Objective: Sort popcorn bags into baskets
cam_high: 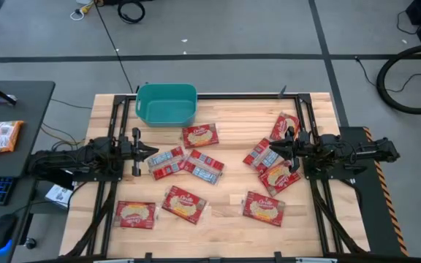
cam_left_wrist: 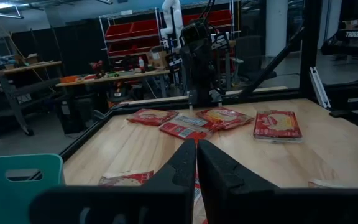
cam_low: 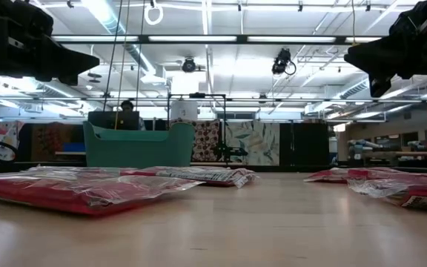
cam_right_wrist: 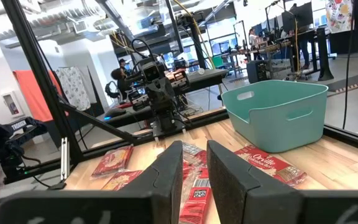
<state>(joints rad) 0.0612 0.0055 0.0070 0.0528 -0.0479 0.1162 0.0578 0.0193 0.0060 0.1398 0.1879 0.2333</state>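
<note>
We see the teal basket point(cam_high: 167, 104) at the far edge of the wooden tabletop point(cam_high: 225, 219), left of centre, w/ no bags visible inside from above. All popcorn bags point(cam_high: 196, 166) lie flat on the tabletop, approx nine of them: one red-orange bag point(cam_high: 199, 135) just in front of the basket, two silver-blue and red ones side by side mid-tabletop, three red-orange along the near edge, plus a cluster of three on the right side.

Left gripper point(cam_high: 154, 151) sits at the left side, above the tabletop, pointing toward centre; its jaws are clenched w/ nothing between them, tips right by the silver-blue bag point(cam_high: 166, 162) in the high view. Left wrist view confirms fingers pressed together.

Right gripper point(cam_high: 275, 147) is at the right side, over the cluster of bags there, also off the surface per the low view. Its jaws stand partly apart in the right wrist view, a gap between fingers point(cam_right_wrist: 169, 171), grasping nothing that we can see.

A person sits beyond the basket in the low view.
</note>
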